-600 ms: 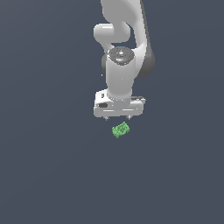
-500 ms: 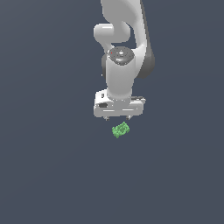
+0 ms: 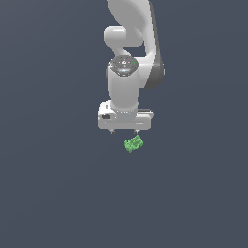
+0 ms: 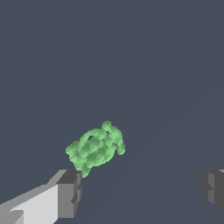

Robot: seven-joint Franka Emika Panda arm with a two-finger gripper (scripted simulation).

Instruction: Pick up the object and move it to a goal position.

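I see my end effector (image 3: pixel 124 131) spread wide, gripping nothing; the green object (image 3: pixel 133 144) lies just below it, close to one finger (image 4: pixel 70 192), not between them.

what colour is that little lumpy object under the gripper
Bright green object, clearest in the wrist view.

Only a plain dark grey-blue tabletop (image 3: pixel 53 193), flat and featureless; can't tell where it ends.
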